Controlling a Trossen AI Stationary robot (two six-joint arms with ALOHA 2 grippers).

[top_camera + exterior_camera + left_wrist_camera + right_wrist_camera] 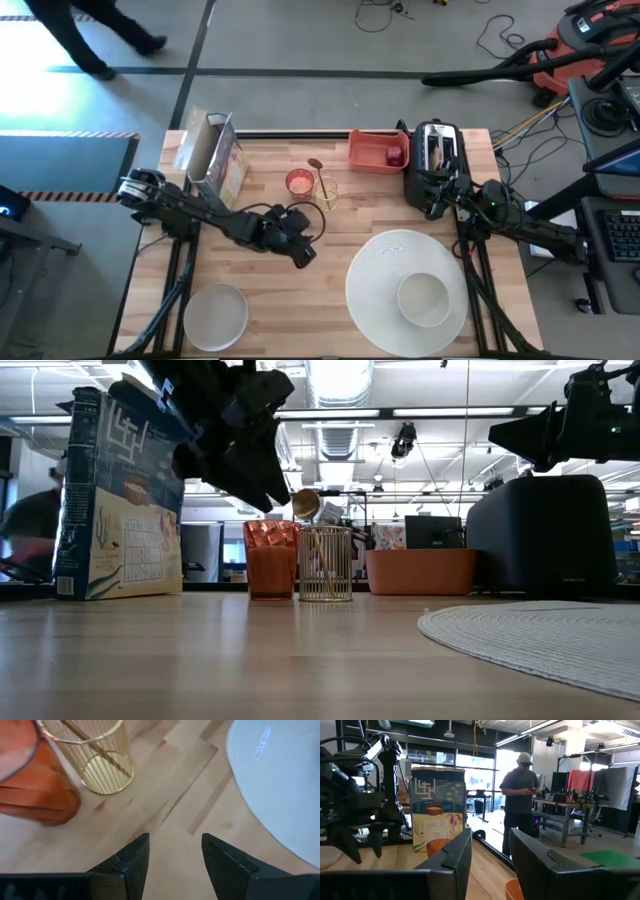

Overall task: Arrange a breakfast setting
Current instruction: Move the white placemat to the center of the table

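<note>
Overhead, table-level and wrist views share the table (330, 240).

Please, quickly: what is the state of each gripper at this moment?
Left gripper: open, holding nothing, above the table near the gold wire holder.
Right gripper: open, holding nothing, raised near the toaster.

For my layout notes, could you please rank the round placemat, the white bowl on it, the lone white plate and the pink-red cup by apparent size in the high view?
1. Round placemat
2. White plate
3. White bowl, only slightly smaller than the plate
4. Pink-red cup
</note>
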